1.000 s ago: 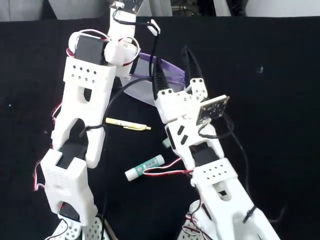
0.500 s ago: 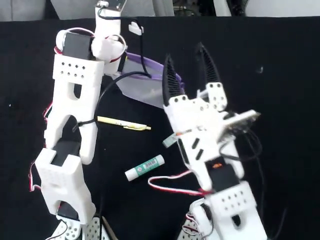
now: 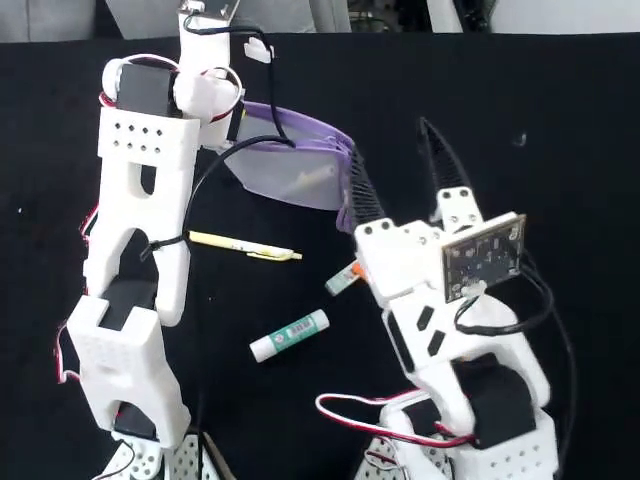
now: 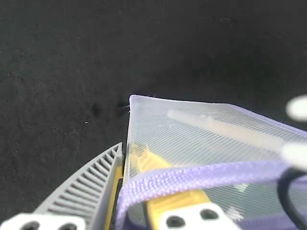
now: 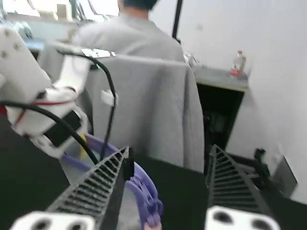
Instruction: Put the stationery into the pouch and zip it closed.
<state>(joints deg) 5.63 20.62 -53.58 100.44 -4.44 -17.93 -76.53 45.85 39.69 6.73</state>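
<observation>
Your left gripper is pinching the left end of the pouch and holding it up, its long side running across toward your right arm. The yellow pen is lying on the table just on the arms' side of the pouch, pointing the same way as it. The glue stick is lying farther out on that side. Your right gripper is hanging at the pouch's right end, fingers part open to take hold of it, so it isn't free to fetch the pen.

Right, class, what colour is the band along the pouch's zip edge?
Purple. The zip band tops the clear ribbed pouch, best seen in the left wrist view.
</observation>
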